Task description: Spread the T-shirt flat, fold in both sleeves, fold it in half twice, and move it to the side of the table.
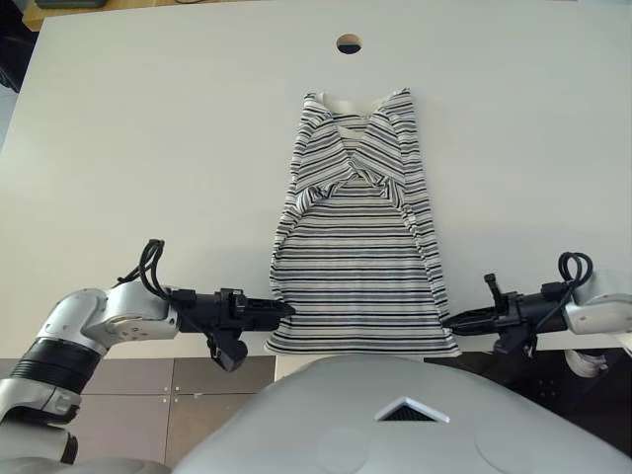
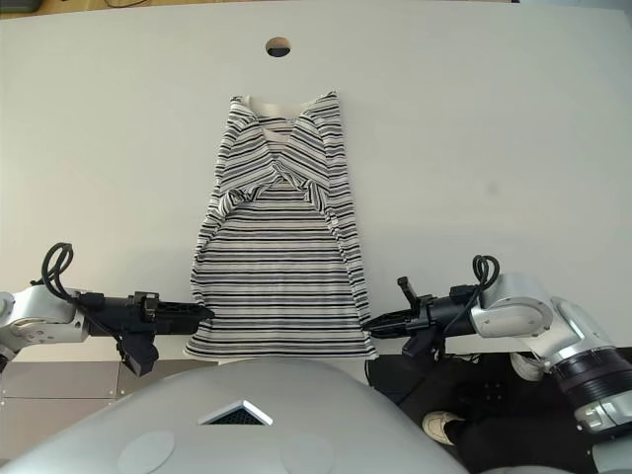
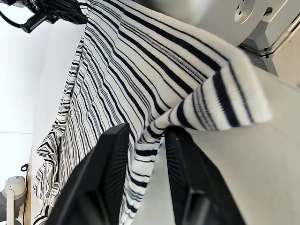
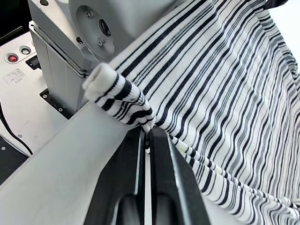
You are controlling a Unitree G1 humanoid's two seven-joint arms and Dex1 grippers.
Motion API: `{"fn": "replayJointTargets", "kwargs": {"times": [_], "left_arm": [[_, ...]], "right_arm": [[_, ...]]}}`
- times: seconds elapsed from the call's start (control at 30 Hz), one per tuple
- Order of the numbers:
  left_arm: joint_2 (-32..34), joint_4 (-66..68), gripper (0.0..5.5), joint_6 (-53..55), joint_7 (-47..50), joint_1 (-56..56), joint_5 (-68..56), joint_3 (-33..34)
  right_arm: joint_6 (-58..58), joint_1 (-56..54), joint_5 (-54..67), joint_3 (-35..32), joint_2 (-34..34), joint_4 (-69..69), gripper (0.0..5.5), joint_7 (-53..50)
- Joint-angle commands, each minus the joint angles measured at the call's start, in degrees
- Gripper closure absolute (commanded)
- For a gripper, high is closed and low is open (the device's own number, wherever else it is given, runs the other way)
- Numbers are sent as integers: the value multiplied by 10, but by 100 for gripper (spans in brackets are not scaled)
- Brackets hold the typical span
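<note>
**Hem corners being pinched for the fold**

We judge the thin bite the main risk: if either corner slips on the lift, the half-fold skews and the tucked sleeves (image 1: pixel 360 166) flop open. Our left gripper (image 1: pixel 283 309) and right gripper (image 1: pixel 449 321) point inward along the near table (image 1: pixel 148 148) edge, forearms low, each closing on a hem corner of the T-shirt (image 1: pixel 355 257), which lies mid-table.

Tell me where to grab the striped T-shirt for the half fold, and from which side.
Take the T-shirt by its two near hem corners, each hand from its own outer side, as the left hand and right hand do. The hem lies at the table edge, sleeves already in, so corners are free to pinch.
</note>
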Motion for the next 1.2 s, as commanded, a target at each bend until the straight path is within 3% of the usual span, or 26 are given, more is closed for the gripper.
{"fn": "replayJointTargets", "kwargs": {"times": [0.03, 0.2, 0.33, 0.4, 0.47, 0.53, 0.6, 0.77, 0.93, 1.2], "left_arm": [[-3, 30, 479, 10, 0, 16, 79, -11], [0, 31, 539, 1, 24, 24, 95, -4], [-4, 27, 539, 47, 10, 28, 35, -13], [12, -9, 539, 145, -61, 46, -106, -45], [121, -148, 539, 327, -170, 117, -394, -86], [221, -249, 539, 425, -266, 157, -595, -103], [251, -307, 539, 490, -332, 145, -737, -78], [91, -255, 539, 614, -322, -4, -835, -11], [-75, -68, 539, 659, -260, -128, -709, 3], [-258, 136, 539, 736, -191, -322, -625, 60]], "right_arm": [[39, 4, -15, 15, -10, -20, 540, 18], [68, 3, 5, 13, -22, -53, 540, 27], [144, 16, 96, 10, -25, -81, 540, 42], [252, 28, 215, 4, -39, -123, 540, 71], [384, 26, 368, -12, -56, -160, 540, 114], [462, 0, 469, -35, -53, -167, 540, 153], [492, -51, 520, -61, -9, -144, 540, 162], [468, -123, 489, -78, 109, -56, 540, 119], [429, -215, 405, -113, 235, 100, 540, 55], [393, -339, 295, -162, 343, 303, 540, -36]]}}
